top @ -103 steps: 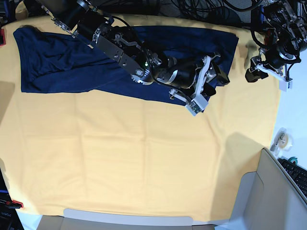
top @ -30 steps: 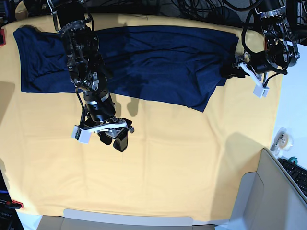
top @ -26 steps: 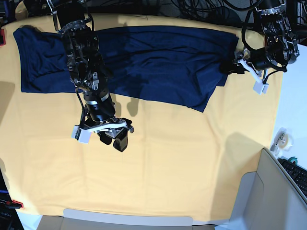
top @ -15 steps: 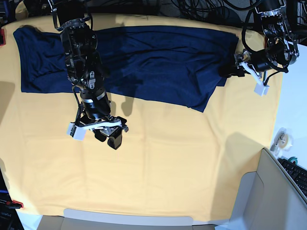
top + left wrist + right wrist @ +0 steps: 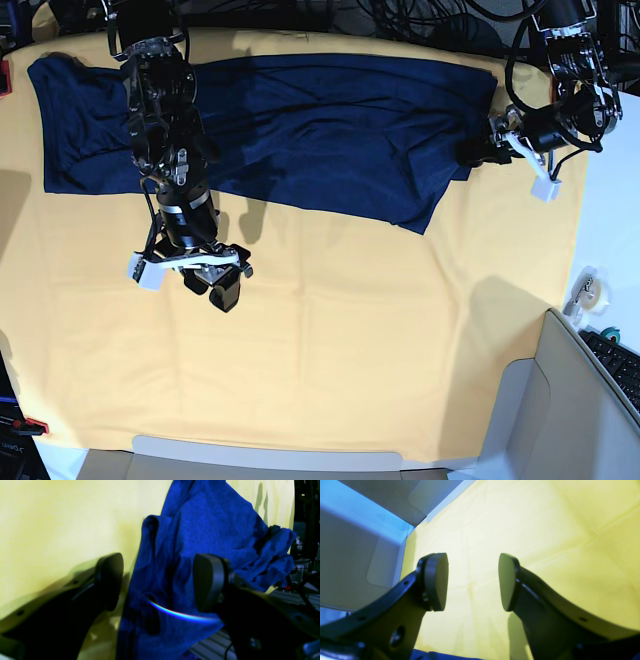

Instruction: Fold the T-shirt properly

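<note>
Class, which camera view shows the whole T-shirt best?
The base view: the T-shirt lies spread across the far side of the cloth, edge to edge. The left wrist view shows only a large part of it, between and beyond the open fingers. The right wrist view shows just a blue sliver at its bottom edge.

A yellow-orange table cloth (image 5: 350, 330) covers the work surface, creased faintly. Beyond the cloth's lower right corner stands a grey box (image 5: 560, 400), with a keyboard (image 5: 620, 365) and a tape roll (image 5: 588, 290) beside it. Dark cables (image 5: 420, 15) run behind the cloth's far edge.
</note>
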`<state>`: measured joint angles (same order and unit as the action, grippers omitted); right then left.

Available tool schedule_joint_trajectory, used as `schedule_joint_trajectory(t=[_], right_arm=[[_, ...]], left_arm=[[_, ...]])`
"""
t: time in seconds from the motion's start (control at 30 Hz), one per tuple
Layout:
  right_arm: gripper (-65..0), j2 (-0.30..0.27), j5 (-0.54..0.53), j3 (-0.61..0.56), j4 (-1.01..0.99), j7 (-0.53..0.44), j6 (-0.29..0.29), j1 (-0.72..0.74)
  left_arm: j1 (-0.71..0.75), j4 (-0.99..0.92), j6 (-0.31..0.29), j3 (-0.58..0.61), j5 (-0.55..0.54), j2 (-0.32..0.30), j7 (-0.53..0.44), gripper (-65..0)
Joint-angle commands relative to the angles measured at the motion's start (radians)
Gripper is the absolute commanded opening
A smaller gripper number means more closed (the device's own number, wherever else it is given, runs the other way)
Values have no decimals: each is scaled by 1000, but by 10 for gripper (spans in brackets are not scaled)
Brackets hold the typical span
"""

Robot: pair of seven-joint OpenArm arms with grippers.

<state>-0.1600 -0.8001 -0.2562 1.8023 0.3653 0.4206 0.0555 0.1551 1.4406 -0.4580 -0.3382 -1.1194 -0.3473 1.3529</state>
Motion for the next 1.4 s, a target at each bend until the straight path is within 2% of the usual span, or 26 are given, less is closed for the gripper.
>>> schedule_joint_trajectory(t=[0.0, 0.27, 0.5, 0.73, 0.8, 0.93, 1.17, 1.37], right_arm=[[-331, -2, 2, 5, 21, -21, -12, 17], [-331, -2, 2, 7, 21, -21, -12, 16], [-331, -2, 2, 7, 21, -21, -12, 16], [-331, -2, 2, 22, 21, -19, -12, 16], [-331, -2, 2, 31, 20, -19, -12, 16], [-331, -2, 2, 48, 20, -18, -12, 16], [-331, -2, 2, 48, 20, -18, -12, 16], [-331, -5, 3, 48, 18, -19, -12, 16]], left_arm=[[7, -4, 9, 23, 65, -2, 43, -223], [7, -4, 9, 93, 65, 32, 43, -224], [13, 91, 9, 98, 65, 50, 43, -224], [22, 93, 9, 98, 68, 54, 43, -238], [22, 90, 9, 98, 69, 54, 43, -272], [22, 88, 9, 98, 71, 54, 43, -382], [18, 88, 9, 98, 71, 55, 43, -650], [18, 93, 9, 98, 71, 55, 43, -648]])
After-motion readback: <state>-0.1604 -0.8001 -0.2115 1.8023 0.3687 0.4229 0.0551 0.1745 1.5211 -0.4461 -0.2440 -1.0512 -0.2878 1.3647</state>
